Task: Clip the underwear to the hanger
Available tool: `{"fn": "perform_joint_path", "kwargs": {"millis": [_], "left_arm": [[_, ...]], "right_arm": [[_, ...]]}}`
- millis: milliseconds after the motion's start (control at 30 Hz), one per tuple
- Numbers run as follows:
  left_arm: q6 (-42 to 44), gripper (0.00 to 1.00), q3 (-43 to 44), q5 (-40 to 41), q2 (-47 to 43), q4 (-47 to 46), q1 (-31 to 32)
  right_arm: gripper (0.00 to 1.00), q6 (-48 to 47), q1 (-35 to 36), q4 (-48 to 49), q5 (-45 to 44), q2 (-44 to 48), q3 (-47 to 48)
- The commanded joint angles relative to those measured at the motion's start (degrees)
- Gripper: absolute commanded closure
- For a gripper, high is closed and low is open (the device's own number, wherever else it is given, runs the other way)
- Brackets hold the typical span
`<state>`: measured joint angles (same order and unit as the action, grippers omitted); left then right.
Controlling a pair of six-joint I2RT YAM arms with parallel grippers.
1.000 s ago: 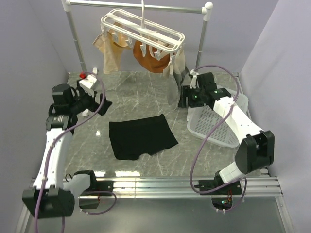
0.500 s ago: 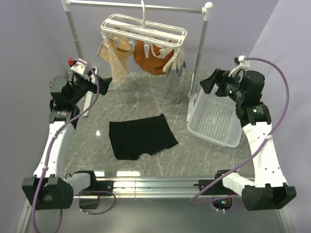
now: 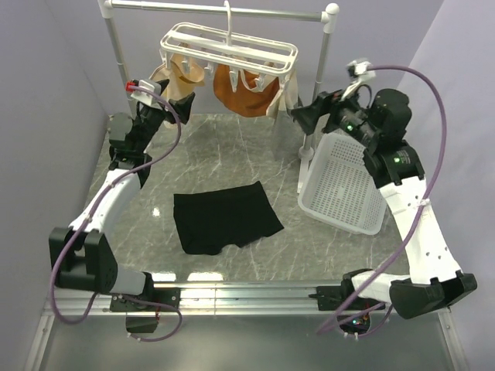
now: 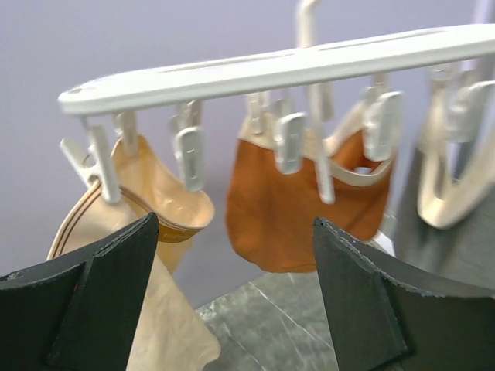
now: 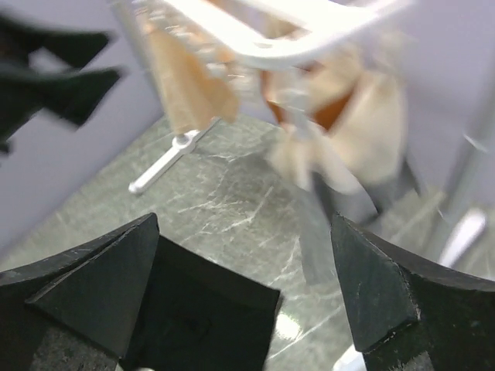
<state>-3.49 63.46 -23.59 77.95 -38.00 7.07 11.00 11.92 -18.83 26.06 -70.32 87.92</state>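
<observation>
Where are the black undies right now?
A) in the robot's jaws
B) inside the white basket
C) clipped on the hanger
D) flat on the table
D: the underwear lies spread flat on the table, below the hanger and outside the basket.

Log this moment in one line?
underwear: lying flat, untouched | hanger: hung | left gripper: jaws open, empty | right gripper: jaws open, empty

Bright, even overhead light; white glare at the near edge of the desk [image 3: 193, 276]. The right wrist view is motion-blurred, the hanger [image 5: 286, 39] smeared.
</observation>
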Motion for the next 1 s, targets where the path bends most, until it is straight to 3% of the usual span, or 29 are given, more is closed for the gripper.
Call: {"fn": "perform_joint_path", "kwargs": {"millis": [0, 267, 400, 633, 967], "left_arm": [[-2.8, 0.14, 2.5, 3.0, 3.5, -12.5, -0.1], [-3.7, 0.25, 8.9, 5.7, 12.3, -14.3, 0.0], [-2.6, 0.28, 11.6, 5.7, 14.2, -14.9, 0.9], [-1.8, 0.44, 15.5, 6.2, 18.4, -13.5, 2.2], [-4.3, 0.48, 21.0, 8.0, 22.8, -11.0, 2.2]], "right_arm": [[0.01, -13.2, 5.7, 4.3, -3.2, 1.3, 2.6], [0.0, -11.1, 5.9, 11.4, 3.6, 0.2, 1.6], [0.11, -12.2, 8.5, 5.4, 4.7, -4.1, 7.9], [0.13, -8.6, 11.8, 8.4, 4.6, -7.4, 11.0], [0.14, -3.8, 13.7, 11.6, 6.6, -7.7, 10.7]]}}
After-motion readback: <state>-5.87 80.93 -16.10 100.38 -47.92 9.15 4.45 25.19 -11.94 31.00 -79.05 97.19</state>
